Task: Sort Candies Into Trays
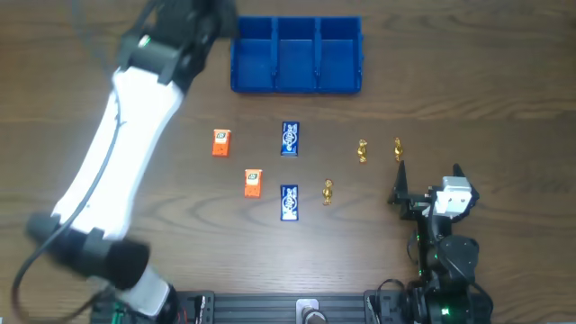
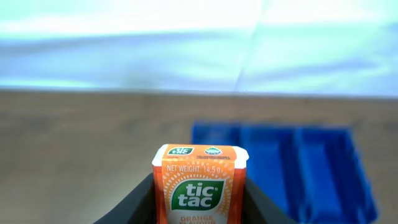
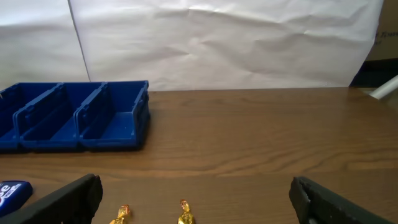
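Orange candy box (image 2: 200,186), white top, green logo

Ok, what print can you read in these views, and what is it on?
"tic tac": front of the orange box in the left claw.
"NET WEIGHT: 14.5 g": same box, above it.
"ORANGE": same box, cut by the frame edge.
Table boxes and blue packs: print too small to read.

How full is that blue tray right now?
Empty. In the top view all three compartments of the blue tray show bare blue floors. The left gripper holds an orange candy box.
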Controlling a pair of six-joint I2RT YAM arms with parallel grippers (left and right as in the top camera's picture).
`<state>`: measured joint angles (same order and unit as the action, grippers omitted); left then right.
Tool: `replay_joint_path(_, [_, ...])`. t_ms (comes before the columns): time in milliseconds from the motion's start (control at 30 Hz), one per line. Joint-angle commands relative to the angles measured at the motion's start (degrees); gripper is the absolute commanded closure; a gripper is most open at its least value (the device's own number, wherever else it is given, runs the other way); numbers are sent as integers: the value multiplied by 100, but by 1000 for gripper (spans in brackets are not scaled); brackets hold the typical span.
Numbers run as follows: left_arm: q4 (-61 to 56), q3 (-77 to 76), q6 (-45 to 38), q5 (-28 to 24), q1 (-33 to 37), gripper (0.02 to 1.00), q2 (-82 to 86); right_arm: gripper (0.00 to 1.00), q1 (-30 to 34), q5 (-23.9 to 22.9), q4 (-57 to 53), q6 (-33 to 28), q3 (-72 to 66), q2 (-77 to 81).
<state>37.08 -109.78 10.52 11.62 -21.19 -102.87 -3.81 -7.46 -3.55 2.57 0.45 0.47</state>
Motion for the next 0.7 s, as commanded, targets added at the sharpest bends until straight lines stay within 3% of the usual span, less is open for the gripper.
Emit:
replay_joint_path(33, [437,-1563,107,203,-212,687,-1832,3,26,-37,-26,37,-2,-33])
replay_joint_path(533, [577,-2083,474,31,-184,680,-3279,3,24,-37,-26,37,-2,-33])
replay_joint_path(700, [581,-2083,468,-55,-122,570,-3279,3,24,-37,-26,37,-2,-33])
